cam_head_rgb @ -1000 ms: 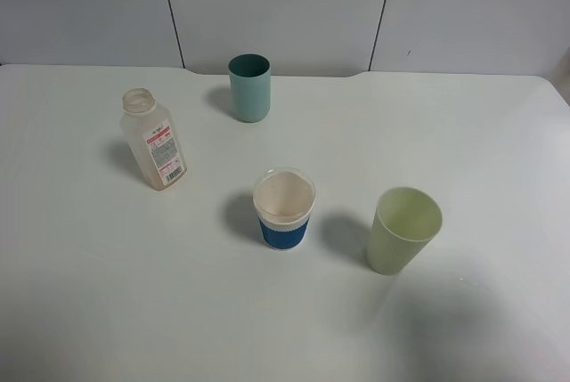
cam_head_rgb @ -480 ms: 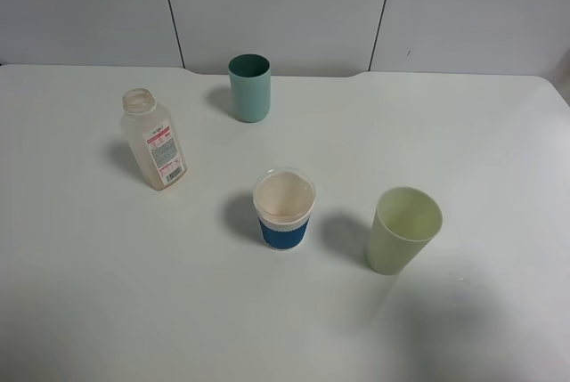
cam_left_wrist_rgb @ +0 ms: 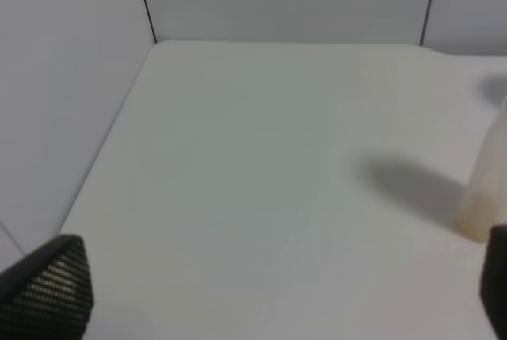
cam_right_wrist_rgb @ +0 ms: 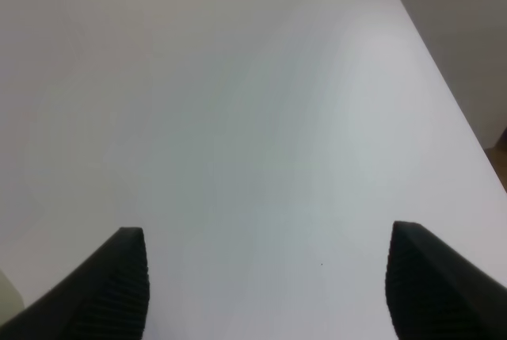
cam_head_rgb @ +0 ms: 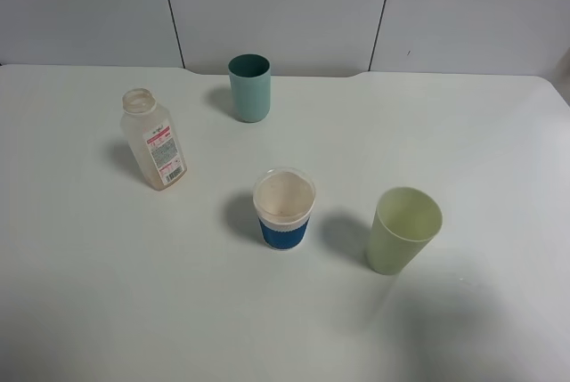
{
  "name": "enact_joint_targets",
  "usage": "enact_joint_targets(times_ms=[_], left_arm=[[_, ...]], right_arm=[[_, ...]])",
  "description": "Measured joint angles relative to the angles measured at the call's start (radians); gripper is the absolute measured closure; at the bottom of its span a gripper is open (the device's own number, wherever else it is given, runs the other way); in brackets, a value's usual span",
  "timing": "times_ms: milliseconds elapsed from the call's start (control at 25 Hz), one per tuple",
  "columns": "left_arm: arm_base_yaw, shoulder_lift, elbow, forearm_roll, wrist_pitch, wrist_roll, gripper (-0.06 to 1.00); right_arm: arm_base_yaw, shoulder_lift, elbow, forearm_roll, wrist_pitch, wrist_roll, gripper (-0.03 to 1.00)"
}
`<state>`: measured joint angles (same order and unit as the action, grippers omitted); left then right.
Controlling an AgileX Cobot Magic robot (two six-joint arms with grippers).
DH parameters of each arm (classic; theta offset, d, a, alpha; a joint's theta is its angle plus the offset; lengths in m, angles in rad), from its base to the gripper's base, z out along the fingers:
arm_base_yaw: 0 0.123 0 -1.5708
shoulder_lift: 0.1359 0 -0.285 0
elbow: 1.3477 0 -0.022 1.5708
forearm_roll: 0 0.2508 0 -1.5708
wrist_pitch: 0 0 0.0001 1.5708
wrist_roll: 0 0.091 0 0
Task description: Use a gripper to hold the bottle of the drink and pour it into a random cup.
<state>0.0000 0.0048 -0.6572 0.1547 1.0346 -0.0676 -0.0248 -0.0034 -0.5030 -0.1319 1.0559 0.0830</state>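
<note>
The bottle (cam_head_rgb: pixel 154 140) is standing on the left part of the table, uncapped and upright. The teal cup (cam_head_rgb: pixel 249 87) is sitting near the far edge. The left gripper (cam_left_wrist_rgb: pixel 261 292) and right gripper (cam_right_wrist_rgb: pixel 265 284) are both hovering, the left wide open and the right partly open, holding nothing.

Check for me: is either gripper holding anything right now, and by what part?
Nothing is held. Left gripper and right gripper are both open over bare table; the bottle stands untouched.
</note>
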Motion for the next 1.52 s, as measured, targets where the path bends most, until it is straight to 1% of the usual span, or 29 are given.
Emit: enact_joint_targets(times_ms=[80,280,400,680,1520], left_arm=[[0.000,-0.008,0.024,-0.006,-0.006,0.003,-0.05],[0.000,-0.009,0.089,-0.071,-0.014,0.003,-0.05],[0.000,-0.011,0.127,-0.084,-0.010,0.003,-0.05],[0.000,-0.011,0.152,-0.088,0.015,0.010,-0.05],[0.000,-0.011,0.152,-0.089,0.016,0.011,-0.05]], right_arm=[[0.000,0.000,0.000,0.000,0.000,0.000,0.33],[0.000,0.000,0.000,0.000,0.000,0.000,0.33],[0.000,0.000,0.000,0.000,0.000,0.000,0.33],[0.000,0.000,0.000,0.000,0.000,0.000,0.33],[0.000,0.000,0.000,0.000,0.000,0.000,0.33]])
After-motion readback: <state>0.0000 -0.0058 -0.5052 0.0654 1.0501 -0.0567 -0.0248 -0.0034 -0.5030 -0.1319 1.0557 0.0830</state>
